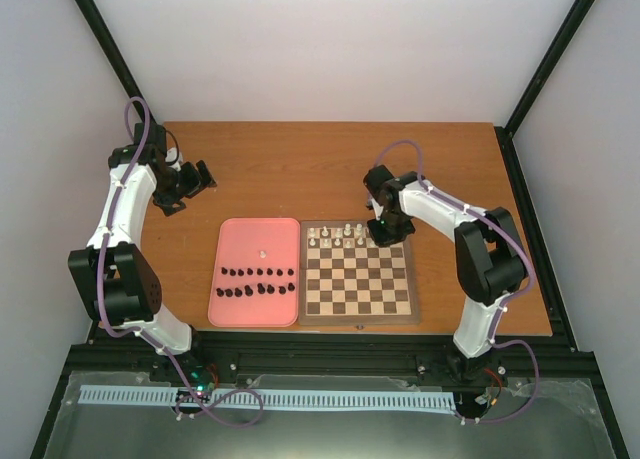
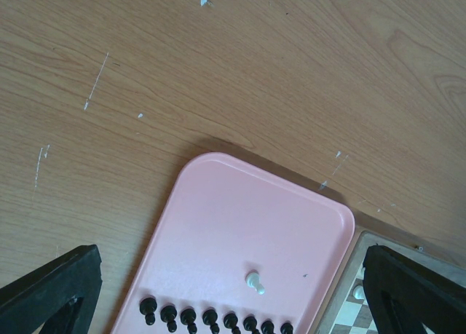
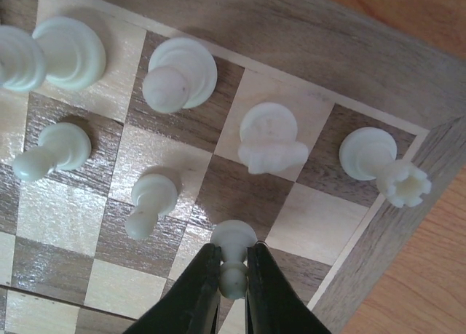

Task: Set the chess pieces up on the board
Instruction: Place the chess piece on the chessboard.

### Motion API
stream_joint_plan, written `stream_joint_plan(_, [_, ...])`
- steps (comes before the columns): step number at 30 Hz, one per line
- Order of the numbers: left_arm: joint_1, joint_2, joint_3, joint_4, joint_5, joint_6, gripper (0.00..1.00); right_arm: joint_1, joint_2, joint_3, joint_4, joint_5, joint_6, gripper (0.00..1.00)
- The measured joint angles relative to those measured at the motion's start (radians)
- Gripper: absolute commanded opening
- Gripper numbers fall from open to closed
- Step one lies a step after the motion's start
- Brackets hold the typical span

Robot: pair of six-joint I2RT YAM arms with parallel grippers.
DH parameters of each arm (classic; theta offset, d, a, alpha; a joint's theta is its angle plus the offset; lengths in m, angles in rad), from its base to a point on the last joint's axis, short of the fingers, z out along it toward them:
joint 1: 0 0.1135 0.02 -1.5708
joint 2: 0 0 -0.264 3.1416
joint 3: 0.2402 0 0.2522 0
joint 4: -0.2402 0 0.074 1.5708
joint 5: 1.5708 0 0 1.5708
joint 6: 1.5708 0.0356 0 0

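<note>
At the bottom edge of the right wrist view, the right gripper [image 3: 233,276] is clenching a white pawn [image 3: 234,239] by its neck. It is holding the pawn upright over the second row of the board [image 3: 342,54], though whether the base is touching the wood is hidden. Just up and left of it, two neighbouring pawns [image 3: 149,199] are standing on that same row. Beyond them the back row is already carrying a rook [image 3: 375,159] in the corner square at the right, then a knight [image 3: 268,139], a bishop [image 3: 178,76] and taller pieces running off the upper left. Judging by this, the white pawn row is being laid out, and this pawn is seemingly going in front of the knight. The next move is calling for a small release that is not nudging the pawn alongside, then a vertical lift clear of the back row. In the top view, left of the board, the pink tray [image 1: 240,237] is lying just beside it. Black pieces [image 1: 258,282] are waiting in two rows across its lower half, with a lone white piece [image 1: 262,252] above them. Farther up, at the upper left of the table [image 1: 300,169], the left gripper [image 1: 192,189] is hanging spread wide and grasping nothing, well apart from the tray.
</note>
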State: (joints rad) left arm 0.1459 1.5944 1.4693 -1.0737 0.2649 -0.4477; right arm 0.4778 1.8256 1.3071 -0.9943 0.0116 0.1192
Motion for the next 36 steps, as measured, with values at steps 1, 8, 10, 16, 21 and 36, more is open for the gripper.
stream_joint_plan(1, [0.0,0.0,0.0,0.0,0.0,0.0,1.0,0.0,0.003,0.004,0.0,0.0,0.0,0.12])
stream_joint_plan(8, [0.0,0.0,0.0,0.0,0.0,0.0,1.0,0.0,0.012,0.014,0.005,0.0,0.0,0.12])
stream_joint_plan(10, [0.0,0.0,0.0,0.0,0.0,0.0,1.0,0.0,0.014,0.014,0.004,0.0,-0.001,0.12])
stream_joint_plan(16, [0.0,0.002,0.0,0.0,-0.003,0.0,1.0,-0.001,0.023,0.014,0.004,0.0,-0.002,0.13])
stream_joint_plan(21, [0.0,0.006,0.0,0.0,-0.003,0.0,1.0,-0.001,0.026,0.017,0.005,0.0,-0.005,0.18])
stream_joint_plan(36, [0.0,0.007,0.0,0.0,-0.003,0.0,1.0,-0.001,0.012,0.037,-0.023,0.011,-0.003,0.38])
